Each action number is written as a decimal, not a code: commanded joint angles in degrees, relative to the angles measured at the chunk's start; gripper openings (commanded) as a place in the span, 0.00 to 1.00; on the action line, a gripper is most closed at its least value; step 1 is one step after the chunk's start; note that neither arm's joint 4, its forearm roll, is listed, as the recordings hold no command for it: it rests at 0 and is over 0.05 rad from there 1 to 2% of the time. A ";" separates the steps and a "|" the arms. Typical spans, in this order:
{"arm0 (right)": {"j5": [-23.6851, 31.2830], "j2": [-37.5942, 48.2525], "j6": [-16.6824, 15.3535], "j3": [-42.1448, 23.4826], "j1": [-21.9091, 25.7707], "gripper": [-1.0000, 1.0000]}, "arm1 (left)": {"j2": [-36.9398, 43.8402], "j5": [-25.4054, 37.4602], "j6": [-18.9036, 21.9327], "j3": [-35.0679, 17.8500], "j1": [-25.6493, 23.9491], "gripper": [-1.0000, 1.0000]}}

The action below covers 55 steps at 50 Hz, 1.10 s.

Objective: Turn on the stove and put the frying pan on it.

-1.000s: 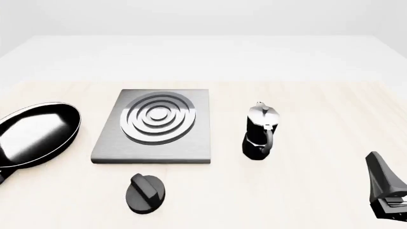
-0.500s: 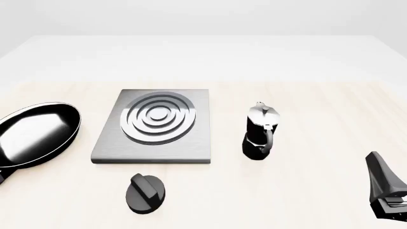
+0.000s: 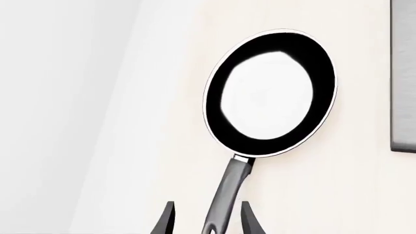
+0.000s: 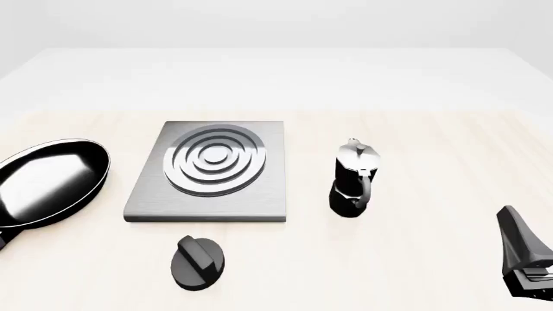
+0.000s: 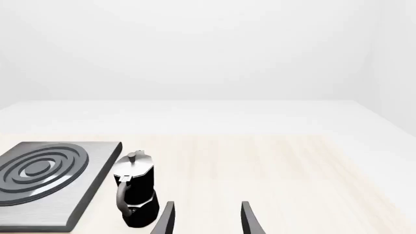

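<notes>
Nothing moved, left gripper [image 3: 206,219] spread astride frying pan [image 3: 270,92] handle, untouched

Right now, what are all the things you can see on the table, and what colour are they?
frying pan: one, glossy black, far left of the table, handle pointing toward the arms' side.
stove: one grey metal slab with raised rings, right of the pan.
knob: one, black, in front of the slab.
moka pot: one, black and silver, upright, right of the slab.
table: one, pale wood.
left gripper: black fingers apart on either side of the pan handle, not closed.
right gripper: black fingers apart, holding nothing.
</notes>
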 commanded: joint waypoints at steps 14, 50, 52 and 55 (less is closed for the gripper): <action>0.00 -0.01 0.00 0.00 0.00 1.00 | 7.21 -9.00 1.35 5.15 0.66 1.00; 0.00 0.00 -0.01 0.00 -0.01 1.00 | 14.13 -15.56 3.04 7.41 2.34 1.00; 0.00 0.01 0.00 0.00 0.00 1.00 | 14.46 -15.76 3.05 7.40 2.34 1.00; 0.00 -0.01 0.01 0.00 0.00 1.00 | 15.11 -16.35 3.28 7.51 2.47 1.00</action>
